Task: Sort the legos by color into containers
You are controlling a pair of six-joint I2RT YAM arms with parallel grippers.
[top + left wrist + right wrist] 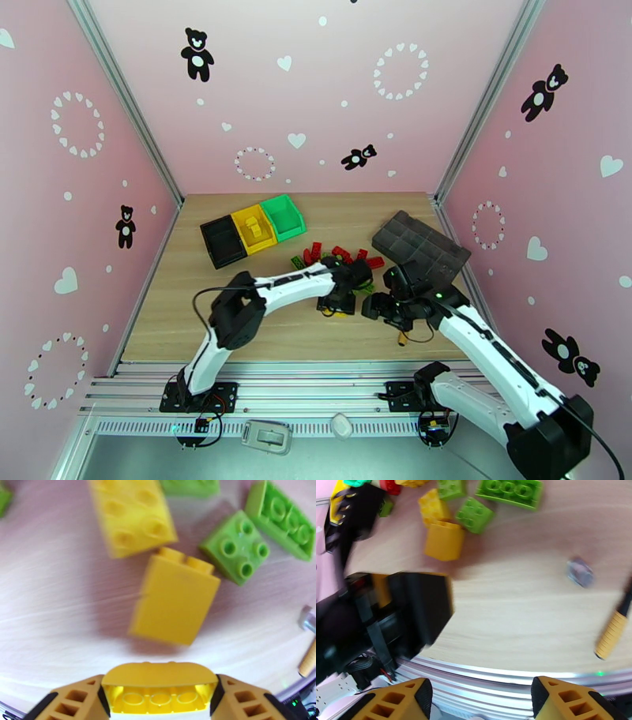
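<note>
Left end effector (158,696) first: its two fingers are clamped on a yellow lego (158,675), hollow underside facing the wrist camera, lifted just above the worktop (189,316). Right beneath it lies a loose yellow brick (173,598) on its side, another yellow one (130,515) touching it beyond, and a green square brick (235,547) just beside that. The shot is smeared with motion blur, so finer edges are hard to judge.

Over to the right end effector (480,699): fingers (395,701) spread wide, nothing between them, hanging over the wooden worktop. Its camera catches the black body of the left arm (395,614) close on its left, and bare wood ahead out to the pen-like tool (612,632).

From above, the two end effectors sit near each other at the near side of the scattered legos (340,254). Plenty of open wood lies to the left. The containers (254,229) stand together at the far left, black, yellow and green in a row, a yellow piece in the yellow one. The grey tray (419,245) lies at the far right.
</note>
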